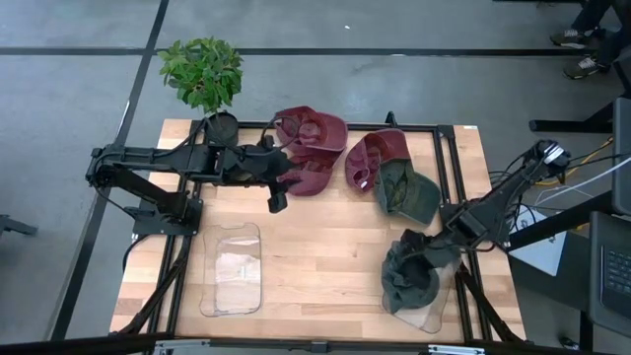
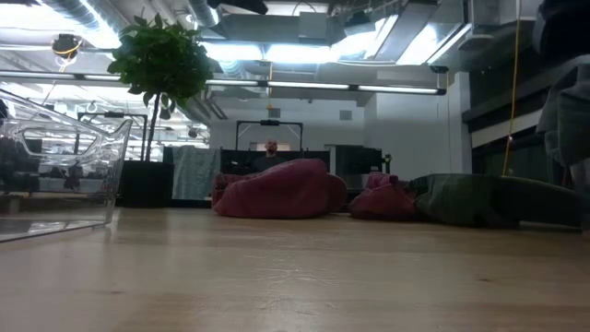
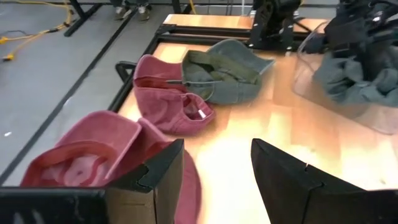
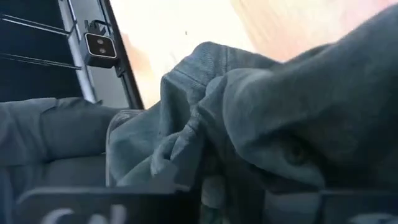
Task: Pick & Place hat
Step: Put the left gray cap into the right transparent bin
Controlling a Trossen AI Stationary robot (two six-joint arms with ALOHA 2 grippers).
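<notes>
Three maroon hats (image 1: 314, 133) (image 1: 375, 156) and a green hat (image 1: 406, 193) lie on the table along its far side. Another dark green hat hangs from my right gripper over a clear bin (image 1: 426, 318) at the near right. My right gripper (image 1: 422, 258) hangs just over that bin, and grey-green cloth (image 4: 261, 118) fills its wrist view. My left gripper (image 3: 214, 186) is open and holds nothing. It hovers above the table beside the leftmost maroon hat (image 3: 81, 155).
A second clear bin (image 1: 233, 268) stands at the near left. A potted plant (image 1: 203, 74) stands at the far left corner. A black frame (image 1: 449, 177) runs along the table's far and right sides. Bare wood (image 1: 315, 256) lies between the bins.
</notes>
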